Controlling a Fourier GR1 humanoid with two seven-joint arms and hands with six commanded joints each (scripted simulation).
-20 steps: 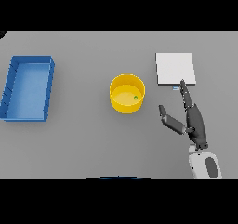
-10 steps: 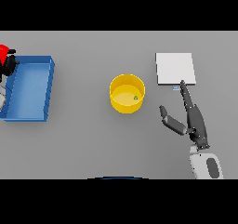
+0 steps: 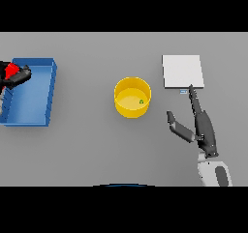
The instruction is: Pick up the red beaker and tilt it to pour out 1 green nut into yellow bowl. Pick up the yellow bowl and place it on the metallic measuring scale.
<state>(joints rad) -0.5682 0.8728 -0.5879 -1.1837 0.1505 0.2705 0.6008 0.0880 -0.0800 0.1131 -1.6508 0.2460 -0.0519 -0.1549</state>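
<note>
The beaker [image 3: 9, 70], red, shows only partly at the far left edge, over the left rim of the bin, with the dark left hand [image 3: 18, 76] wrapped round it; but first the bigger things. The table [image 3: 87, 150] is plain grey and fills the view; on its left side sits the blue bin [image 3: 34, 94], a shallow open tray; on the right, toward the far side, lies the scale [image 3: 182, 71], a pale flat square with a small readout at its near edge. The right hand [image 3: 203, 128] rests just near of the scale, fingers straight and pointing up toward it, the longest fingertip close to the readout, the thumb spread out to the left; it holds nothing. The bowl [image 3: 132, 97], yellow and round, stands upright near the middle of the table, between bin and scale and apart from both; inside it, toward the right side, lies a tiny green nut [image 3: 141, 101].
</note>
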